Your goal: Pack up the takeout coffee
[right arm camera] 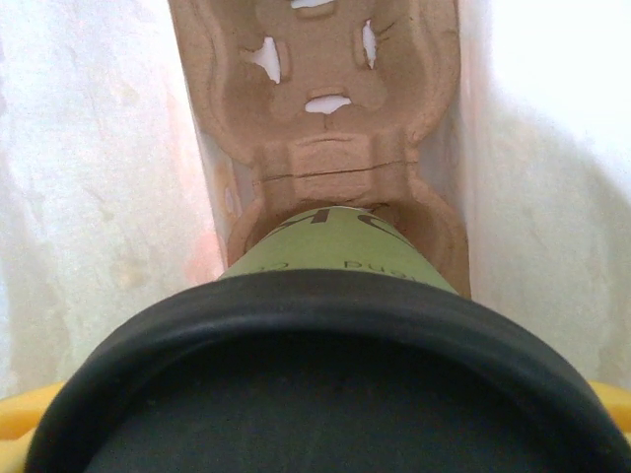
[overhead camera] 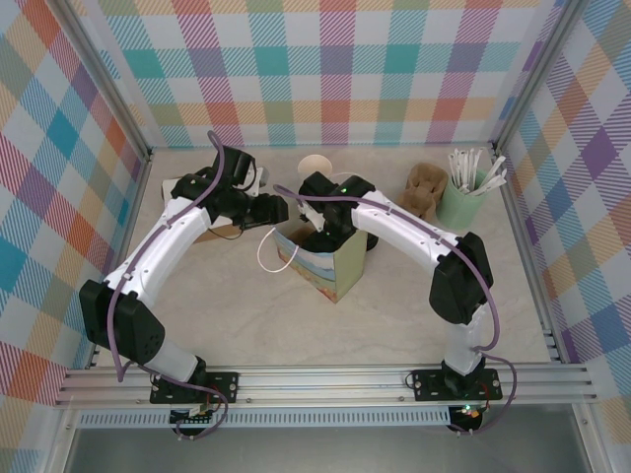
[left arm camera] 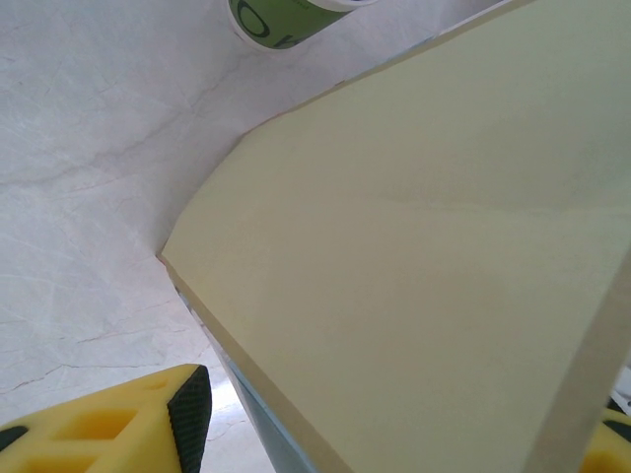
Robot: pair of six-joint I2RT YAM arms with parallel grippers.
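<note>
- Top view: the paper bag [overhead camera: 335, 268] stands upright mid-table, mouth up, with its white handle loop [overhead camera: 264, 258] flopped out to the left.
  - The right gripper [overhead camera: 317, 225] reaches down into the mouth from the right, so the right arm is the working one.
  - The left gripper [overhead camera: 271, 209] sits at the bag's far-left rim.
  - The cup stack [overhead camera: 315, 166] is just beyond the bag. A spare cardboard carrier [overhead camera: 424, 187] and the mint cup of white sticks [overhead camera: 463, 192] sit far right, side by side.
- Left wrist view: the cream bag panel [left arm camera: 414, 246] slants across between the yellow fingertips [left arm camera: 148, 424], with one tip on each side of the wall.
  - No contact is visible, so I cannot tell whether it is clamped or merely straddled.
  - A green printed cup [left arm camera: 286, 18] stands on the table beyond.
- Right wrist view: the takeout coffee [right arm camera: 335, 258] is directly under the gripper, inside the bag. Its long axis is upright, in line with the reach.
  - Its black lid [right arm camera: 325, 374] spans between the yellow pads [right arm camera: 18, 414], which meet it at either edge. This reads as jaws set wide and gripping the cup at the lid.
  - The cup's base meets the near pocket of the cup carrier [right arm camera: 325, 99] low in the bag. I cannot tell whether it is fully seated.
  - The white bag walls [right arm camera: 89, 197] are close on the left and right, leaving little sideways room. The free path is straight down or straight up, and the pads will likely brush paper when they spread.
</note>
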